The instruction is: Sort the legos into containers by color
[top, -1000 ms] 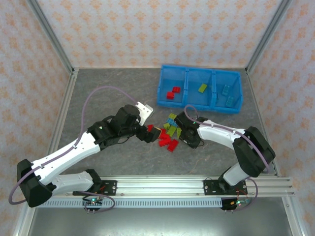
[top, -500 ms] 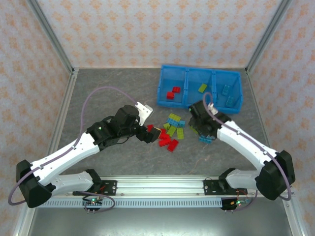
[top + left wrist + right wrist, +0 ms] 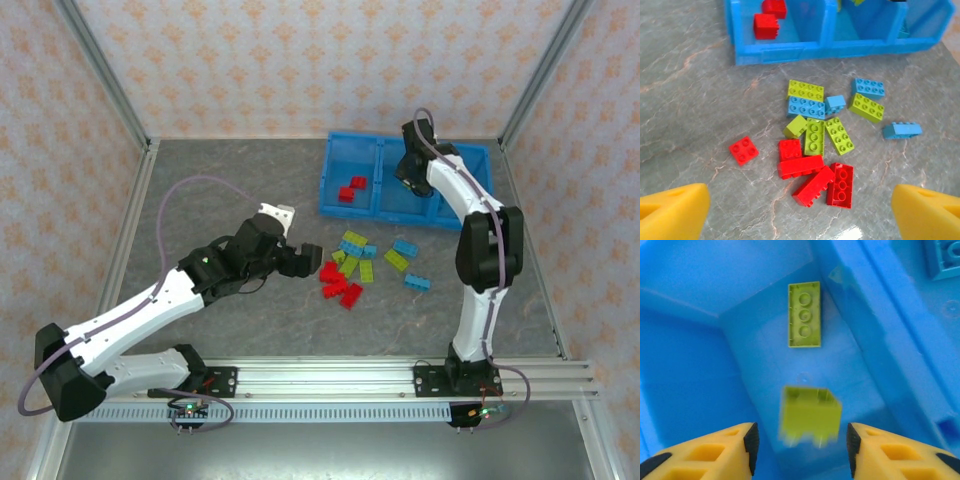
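The legos (image 3: 352, 268) lie loose on the grey table, red, yellow-green and light blue mixed. My left gripper (image 3: 302, 262) hangs just left of them, open and holding nothing. Its yellow fingers (image 3: 672, 210) frame a cluster of red bricks (image 3: 815, 175), with a flat red square (image 3: 744, 150) lying apart from them. My right gripper (image 3: 406, 176) hovers over the middle compartment of the blue containers (image 3: 328, 190). It stands open (image 3: 800, 440). A blurred yellow-green brick (image 3: 810, 415) is in the air between its pads, touching neither. Another yellow-green brick (image 3: 804, 315) lies on that compartment's floor.
Two red bricks (image 3: 765, 25) sit in the bin's left compartment, and a light blue brick (image 3: 945, 257) in the right one. Patterned walls with metal posts (image 3: 105, 80) close the table in. Bare table (image 3: 210, 180) stretches left of the bin.
My right arm swung from the pile up over the bin's middle compartment and opened, releasing the yellow-green brick. My left gripper drew back a little from the pile.
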### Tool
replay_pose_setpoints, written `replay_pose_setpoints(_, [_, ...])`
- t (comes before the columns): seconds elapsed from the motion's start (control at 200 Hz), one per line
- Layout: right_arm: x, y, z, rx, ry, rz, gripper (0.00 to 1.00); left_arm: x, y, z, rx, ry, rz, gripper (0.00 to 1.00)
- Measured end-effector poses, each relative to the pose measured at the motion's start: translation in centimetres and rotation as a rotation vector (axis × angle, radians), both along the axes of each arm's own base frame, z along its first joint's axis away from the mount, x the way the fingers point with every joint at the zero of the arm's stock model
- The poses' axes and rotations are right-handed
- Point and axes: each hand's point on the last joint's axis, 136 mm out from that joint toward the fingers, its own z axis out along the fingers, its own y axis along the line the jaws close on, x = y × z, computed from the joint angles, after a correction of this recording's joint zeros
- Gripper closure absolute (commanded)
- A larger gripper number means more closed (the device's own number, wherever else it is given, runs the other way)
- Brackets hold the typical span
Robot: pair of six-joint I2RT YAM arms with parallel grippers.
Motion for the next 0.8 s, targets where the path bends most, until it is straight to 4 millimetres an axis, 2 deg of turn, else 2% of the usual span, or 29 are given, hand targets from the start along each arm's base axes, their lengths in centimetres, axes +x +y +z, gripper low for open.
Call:
replay_pose_setpoints(0.13, [-0.3,0.5,1.6,0.022,-0.006,0.024,0.42,0.7,0.6,-2.2,-0.009,0.085,0.135,0.17])
replay_pose_setpoints(0.225, [-2.4,0.7,3.7,0.055,-0.029,0.044,0.39,1.1,1.0,-4.0,-0.005,0.148,0.215,0.19])
replay_pose_setpoints(0.28, [-4.6,0.9,5.3,0.077,-0.042,0.06,0.38,1.4,1.2,-5.1,0.0,0.182,0.256,0.2])
replay_pose_setpoints(0.38, [-9.2,2.0,9.2,0.124,-0.11,0.126,0.35,2.1,1.8,-7.2,0.013,0.242,0.329,0.21])
replay_pose_setpoints(0.455, [-13.7,4.2,12.1,0.175,-0.177,0.226,0.33,2.7,2.4,-8.8,0.029,0.282,0.379,0.21])
replay_pose_setpoints(0.525, [-18.1,6.4,13.7,0.232,-0.222,0.329,0.31,3.4,2.8,-10.5,0.046,0.316,0.419,0.22])
replay_pose_setpoints(0.601, [-22.0,7.7,13.6,0.29,-0.226,0.405,0.29,3.9,3.0,-12.3,0.062,0.352,0.446,0.22])
replay_pose_setpoints(0.651, [-24.1,7.9,12.5,0.315,-0.201,0.425,0.29,4.1,2.9,-13.7,0.081,0.38,0.453,0.22])
replay_pose_setpoints(0.731, [-26.1,7.6,10.4,0.328,-0.14,0.419,0.28,4.2,2.7,-16.1,0.116,0.431,0.452,0.22])
replay_pose_setpoints(0.801, [-26.9,7.4,8.8,0.322,-0.085,0.408,0.28,4.5,2.0,-17.6,0.128,0.466,0.439,0.22])
